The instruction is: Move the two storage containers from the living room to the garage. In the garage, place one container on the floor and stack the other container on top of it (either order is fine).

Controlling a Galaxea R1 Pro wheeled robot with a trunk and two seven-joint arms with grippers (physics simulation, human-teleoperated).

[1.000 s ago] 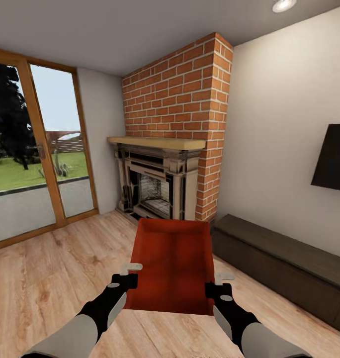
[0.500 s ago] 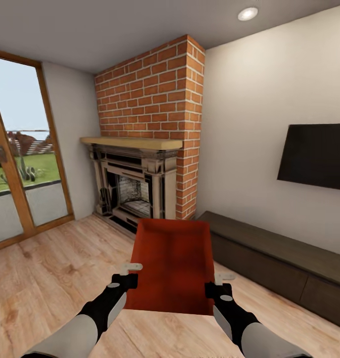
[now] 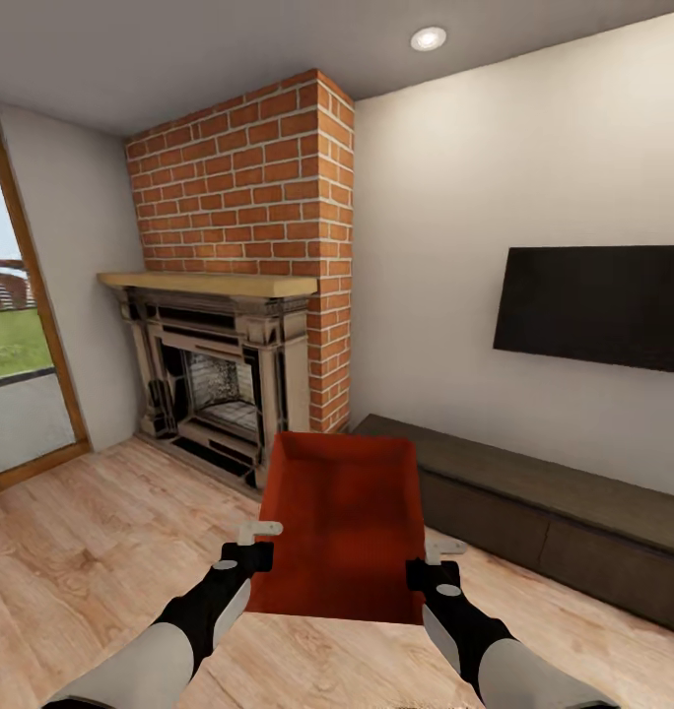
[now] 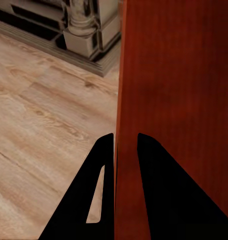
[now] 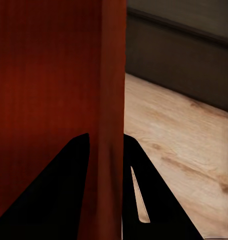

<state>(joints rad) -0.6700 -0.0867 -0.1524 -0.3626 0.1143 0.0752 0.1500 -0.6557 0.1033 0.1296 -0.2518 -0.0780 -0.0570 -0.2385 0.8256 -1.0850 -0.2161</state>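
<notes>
One orange-red storage container (image 3: 342, 522) is in sight, carried between two grippers: the left gripper (image 3: 261, 544) and the right gripper (image 3: 431, 559), one on each side wall. Around them the living room has one red brick fireplace (image 3: 240, 286), one wall TV (image 3: 593, 307), one long dark low cabinet (image 3: 544, 517), one ceiling light (image 3: 428, 38) and one wood-framed glass door (image 3: 17, 345).

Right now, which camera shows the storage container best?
The head view: the whole storage container shows, held between the left gripper and right gripper. Each wrist view shows just one wall, pinched between fingers.
</notes>
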